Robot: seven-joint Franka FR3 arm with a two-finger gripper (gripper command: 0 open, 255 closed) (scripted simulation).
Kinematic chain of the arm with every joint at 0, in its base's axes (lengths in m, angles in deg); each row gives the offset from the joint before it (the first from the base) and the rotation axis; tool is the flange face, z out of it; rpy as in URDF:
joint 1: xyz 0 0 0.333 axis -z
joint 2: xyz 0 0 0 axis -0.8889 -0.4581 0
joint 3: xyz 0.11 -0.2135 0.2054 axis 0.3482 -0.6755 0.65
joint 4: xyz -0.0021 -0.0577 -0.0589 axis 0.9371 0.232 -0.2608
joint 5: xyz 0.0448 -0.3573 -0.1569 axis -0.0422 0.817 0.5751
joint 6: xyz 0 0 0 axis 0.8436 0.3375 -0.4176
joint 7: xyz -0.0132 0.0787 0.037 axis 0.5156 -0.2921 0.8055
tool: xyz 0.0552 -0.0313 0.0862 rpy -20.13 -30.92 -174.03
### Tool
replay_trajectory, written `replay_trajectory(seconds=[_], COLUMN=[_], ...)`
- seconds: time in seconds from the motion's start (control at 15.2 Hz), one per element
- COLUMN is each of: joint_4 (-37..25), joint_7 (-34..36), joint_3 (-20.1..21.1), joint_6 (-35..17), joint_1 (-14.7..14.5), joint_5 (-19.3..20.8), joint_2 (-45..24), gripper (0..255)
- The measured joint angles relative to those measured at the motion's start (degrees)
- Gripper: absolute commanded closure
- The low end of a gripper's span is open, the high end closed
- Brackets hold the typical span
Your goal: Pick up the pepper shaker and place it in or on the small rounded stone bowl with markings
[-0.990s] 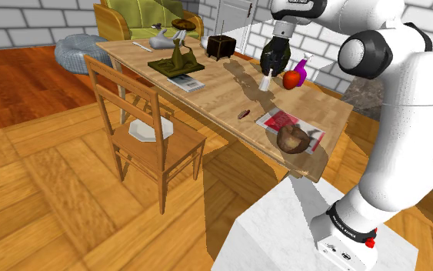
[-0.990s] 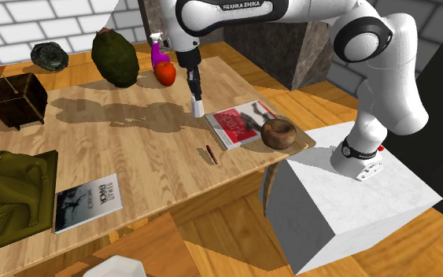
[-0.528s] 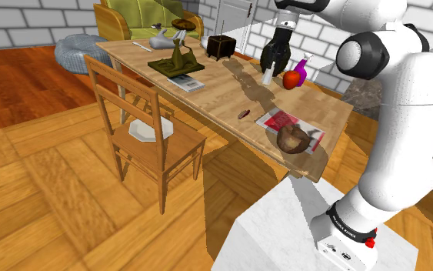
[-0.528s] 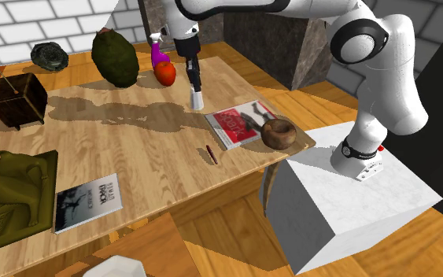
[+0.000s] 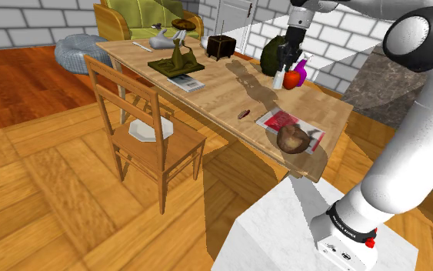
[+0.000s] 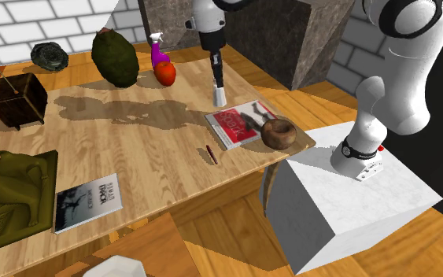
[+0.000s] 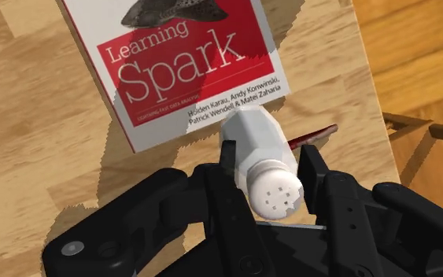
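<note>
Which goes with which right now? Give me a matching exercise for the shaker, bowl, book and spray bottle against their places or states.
1 shaker
2 bowl
3 book
4 spray bottle

A lies flat, red and white cover
B purple, beside a red fruit
C clasped in the gripper above the table
D brown, at the table corner nearest the stand

Pairs: 1-C, 2-D, 3-A, 4-B
</note>
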Motion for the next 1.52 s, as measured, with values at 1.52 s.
replay_trajectory(seconds=[1.52], joint_4=[46.7], joint_7=[9.3], joint_3=[5.3], joint_6=[-1.6], joint_1=[-1.2], joint_5=[8.8], joint_2=[46.7], gripper=[255])
